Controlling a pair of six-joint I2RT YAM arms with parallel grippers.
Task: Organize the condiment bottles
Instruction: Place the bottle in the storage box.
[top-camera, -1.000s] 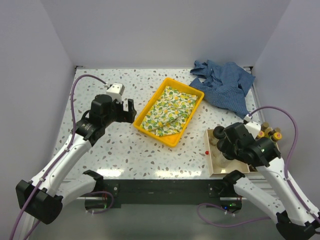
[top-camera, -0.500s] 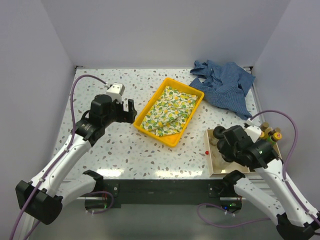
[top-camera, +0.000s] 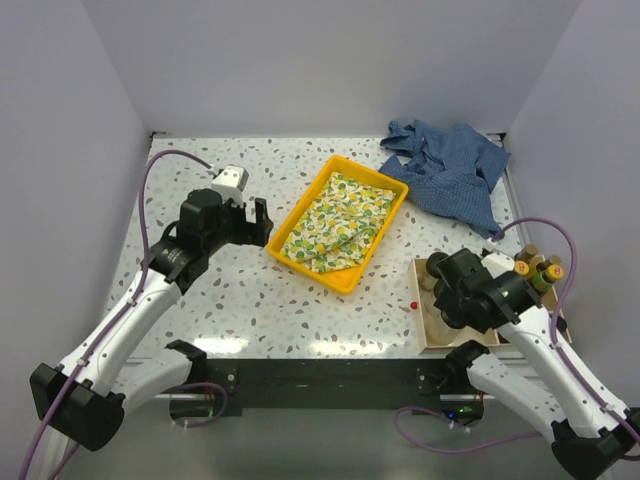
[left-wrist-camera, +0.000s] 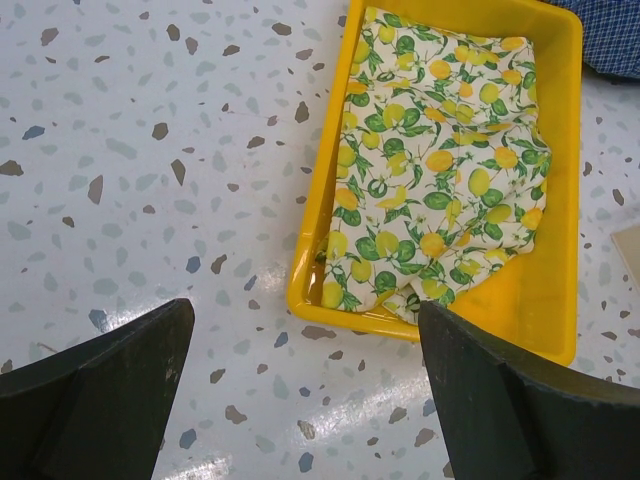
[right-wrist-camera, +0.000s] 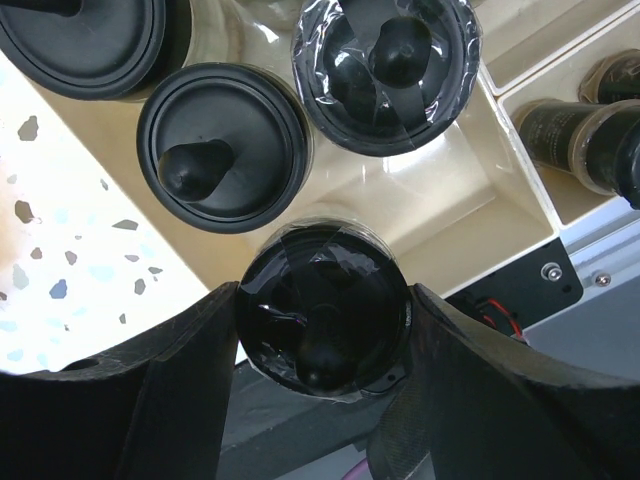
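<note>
- Currently at 4 o'clock of the table: right gripper, fingers pressed against both sides of a black-lidded jar wrapped in clear film; lifted or resting, cannot tell.
- Same jar: over the near corner of the beige organizer, at 6 o'clock of its neighbours in the wrist view.
- Three more black-lidded jars: upright in that organizer compartment, close together, one also film-wrapped.
- Amber bottles, yellow-capped: in the organizer's narrower slots, at 3 o'clock of the jars.
- Left gripper: at 9 o'clock of the table, jaws spread wide, nothing between them, above bare tabletop just beside the yellow tray.
- Yellow tray: near table centre, set at a slant, holds a rumpled lemon-print cloth.
- Blue cloth: crumpled at 1 o'clock.
- Small red bit: on the tabletop just beside the organizer's 9 o'clock wall.
</note>
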